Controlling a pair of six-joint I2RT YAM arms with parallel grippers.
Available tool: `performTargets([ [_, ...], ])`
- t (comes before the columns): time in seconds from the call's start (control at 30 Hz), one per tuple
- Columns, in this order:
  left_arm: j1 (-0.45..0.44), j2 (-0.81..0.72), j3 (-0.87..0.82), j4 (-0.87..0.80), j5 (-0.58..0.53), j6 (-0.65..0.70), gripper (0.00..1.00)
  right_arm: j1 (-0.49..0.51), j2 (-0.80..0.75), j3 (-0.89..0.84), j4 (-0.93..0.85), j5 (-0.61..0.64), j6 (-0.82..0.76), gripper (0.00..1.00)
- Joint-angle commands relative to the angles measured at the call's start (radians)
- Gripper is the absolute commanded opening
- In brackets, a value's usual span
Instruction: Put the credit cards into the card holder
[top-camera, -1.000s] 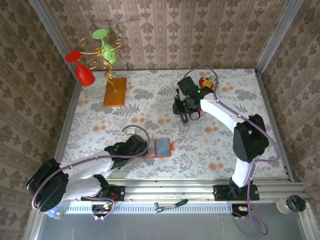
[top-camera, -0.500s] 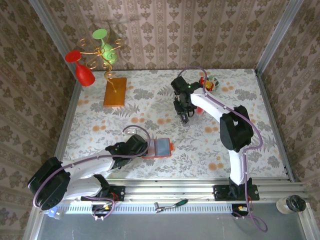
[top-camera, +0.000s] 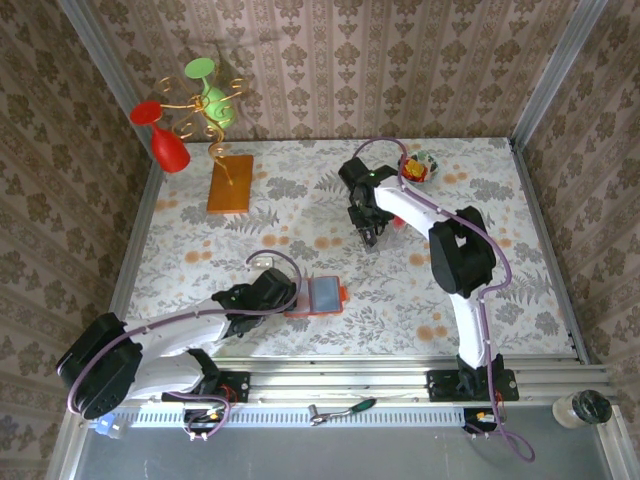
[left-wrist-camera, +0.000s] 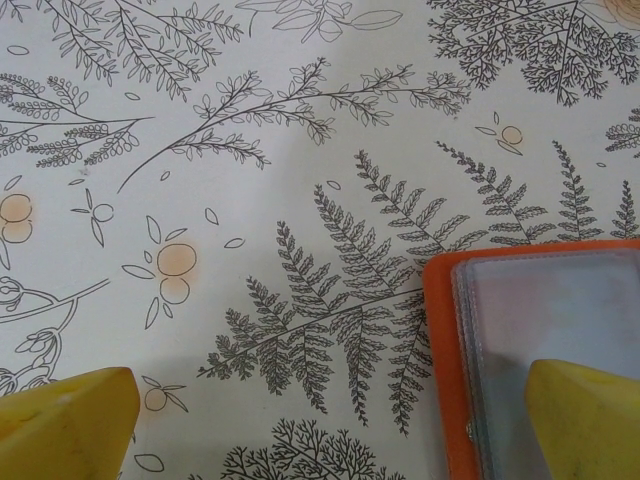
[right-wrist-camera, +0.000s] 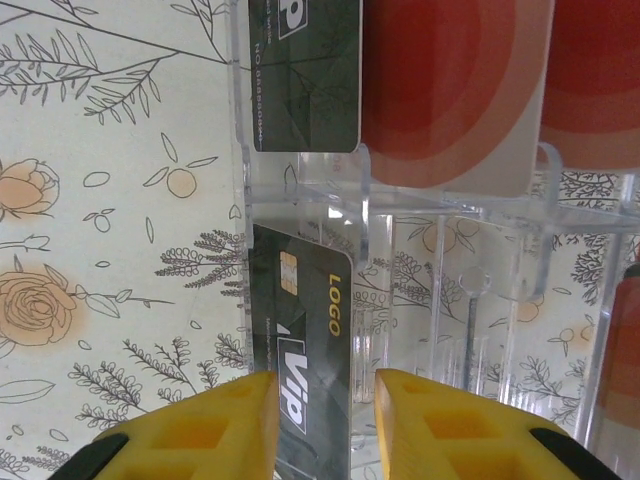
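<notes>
The card holder, orange-red with a grey-blue inside, lies open near the table's front. My left gripper is at its left edge. In the left wrist view the left gripper is open wide; one yellow finger hangs over the card holder's clear pocket. My right gripper reaches down at the middle back. Its jaws straddle a black credit card standing in the clear tray. The left finger meets the card's edge and a narrow gap remains at the right finger. Another black card and a pale card with a red round mark sit in farther slots.
An orange-brown board with a gold wire stand holds a red glass and a green glass at the back left. A small colourful object lies at the back by the right arm. Patterned walls close in three sides.
The right arm has folded in and its gripper has shifted slightly left at the tray, with the jaws narrowing. The left arm and card holder have stayed still.
</notes>
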Motion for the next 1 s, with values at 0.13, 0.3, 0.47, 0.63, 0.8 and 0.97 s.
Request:
performTargets([
  [0.13, 0.009, -0.007, 0.018, -0.002, -0.002, 0.009, 1.0, -0.007, 0.029, 0.021, -0.03, -0.029, -0.006, 0.29],
  [0.3, 0.009, -0.019, 0.011, -0.002, -0.006, 0.007, 1.0, -0.014, 0.021, 0.019, -0.023, -0.051, 0.001, 0.25],
  [0.47, 0.009, -0.019, 0.008, 0.001, -0.004, 0.006, 1.0, -0.022, 0.012, 0.013, -0.014, -0.079, 0.008, 0.2],
  [0.63, 0.008, -0.019, 0.007, 0.004, -0.002, 0.004, 1.0, -0.028, -0.003, 0.006, -0.009, -0.11, 0.011, 0.19],
  [0.8, 0.009, -0.016, 0.008, 0.008, 0.001, 0.004, 1.0, -0.035, -0.016, 0.002, -0.003, -0.145, 0.014, 0.13],
  [0.97, 0.009, -0.014, 0.009, 0.007, 0.001, 0.005, 1.0, -0.04, -0.025, 0.009, -0.006, -0.167, 0.013, 0.06],
])
